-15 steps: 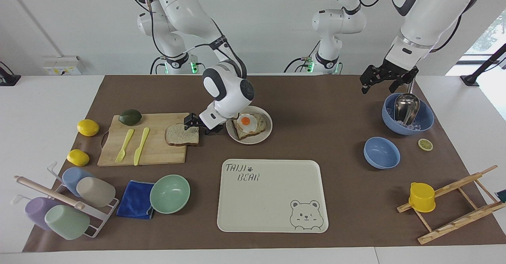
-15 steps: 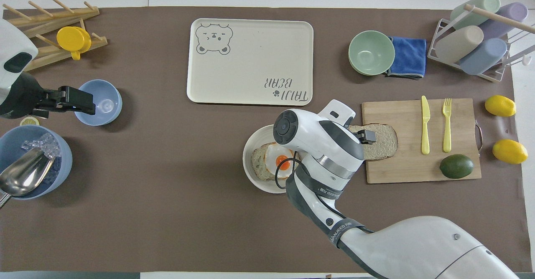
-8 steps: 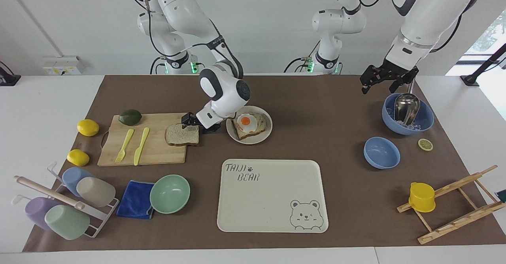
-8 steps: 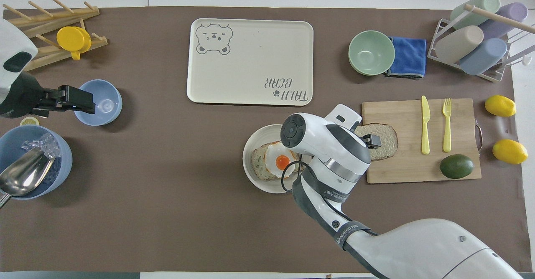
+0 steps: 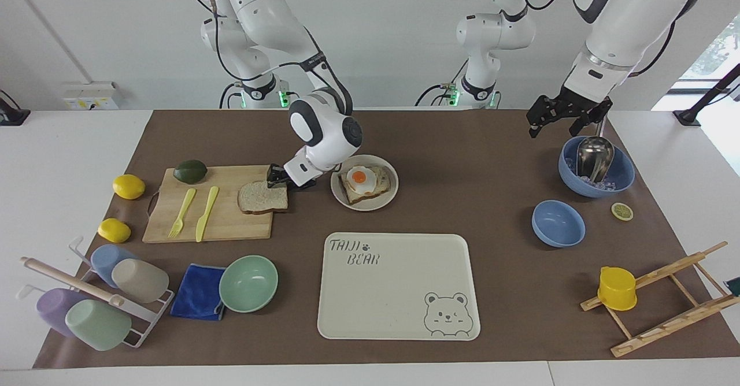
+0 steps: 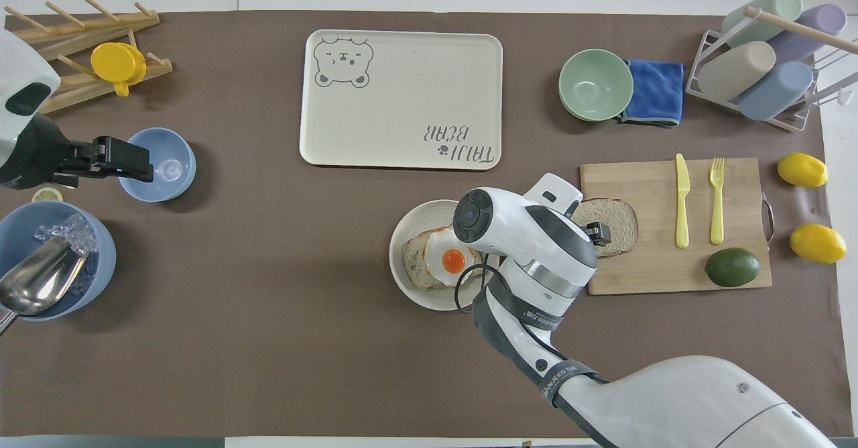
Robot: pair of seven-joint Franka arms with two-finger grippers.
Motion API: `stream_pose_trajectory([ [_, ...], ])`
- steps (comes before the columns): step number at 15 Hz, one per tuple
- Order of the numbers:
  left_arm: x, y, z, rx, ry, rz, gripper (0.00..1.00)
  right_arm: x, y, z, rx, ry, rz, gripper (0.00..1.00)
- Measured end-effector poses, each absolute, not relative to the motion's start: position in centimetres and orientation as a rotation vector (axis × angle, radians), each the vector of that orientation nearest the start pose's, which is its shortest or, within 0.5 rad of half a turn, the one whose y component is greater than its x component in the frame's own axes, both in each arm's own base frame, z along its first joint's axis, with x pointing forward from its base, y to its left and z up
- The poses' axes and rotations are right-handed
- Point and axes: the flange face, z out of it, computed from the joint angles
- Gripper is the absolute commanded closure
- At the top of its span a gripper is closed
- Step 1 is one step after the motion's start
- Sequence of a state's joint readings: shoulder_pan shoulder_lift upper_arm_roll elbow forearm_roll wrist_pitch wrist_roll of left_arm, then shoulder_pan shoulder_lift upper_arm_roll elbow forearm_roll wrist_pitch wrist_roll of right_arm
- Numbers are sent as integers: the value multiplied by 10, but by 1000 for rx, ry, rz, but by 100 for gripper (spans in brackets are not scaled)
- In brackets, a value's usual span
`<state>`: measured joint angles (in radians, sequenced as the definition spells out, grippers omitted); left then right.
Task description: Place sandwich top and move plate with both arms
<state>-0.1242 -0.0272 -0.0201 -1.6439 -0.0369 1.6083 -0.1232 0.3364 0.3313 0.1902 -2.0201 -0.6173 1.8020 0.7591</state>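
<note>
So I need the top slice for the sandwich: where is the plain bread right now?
The plain bread lies on the cutting board, at the edge beside the plate, with the right gripper at its edge.

Two lemons (image 5: pixel 128 186) and a lemon slice (image 5: pixel 622 211). One avocado (image 5: pixel 190 171). Three bowls: two blue (image 5: pixel 558 223), one mint-green (image 5: pixel 248 284). Four cups (image 5: pixel 139 279) racked, one yellow cup (image 5: pixel 617 288). Two bread slices (image 5: pixel 263 197), one fried egg (image 5: pixel 359 178), one plate (image 5: pixel 386 200), one tray (image 5: pixel 398 286).

The cream tray (image 5: pixel 399 285) reads "TAIJI BEAR" beside a bear face.
</note>
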Motion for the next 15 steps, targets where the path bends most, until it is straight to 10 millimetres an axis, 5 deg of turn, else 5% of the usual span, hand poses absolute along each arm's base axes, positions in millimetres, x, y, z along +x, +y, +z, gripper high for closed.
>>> stream_pose_trajectory([
  [4,542,-83,608,-3176,31,20,0,489,242,287,2390,111,-166,100],
  [11,543,-83,609,-3177,31,13,0,475,295,406,2225,15,-254,100],
  [13,543,-83,609,-3177,31,13,0,469,300,419,2235,-47,-281,100],
  [15,543,-83,609,-3177,31,13,0,444,337,423,2290,-121,-254,100],
])
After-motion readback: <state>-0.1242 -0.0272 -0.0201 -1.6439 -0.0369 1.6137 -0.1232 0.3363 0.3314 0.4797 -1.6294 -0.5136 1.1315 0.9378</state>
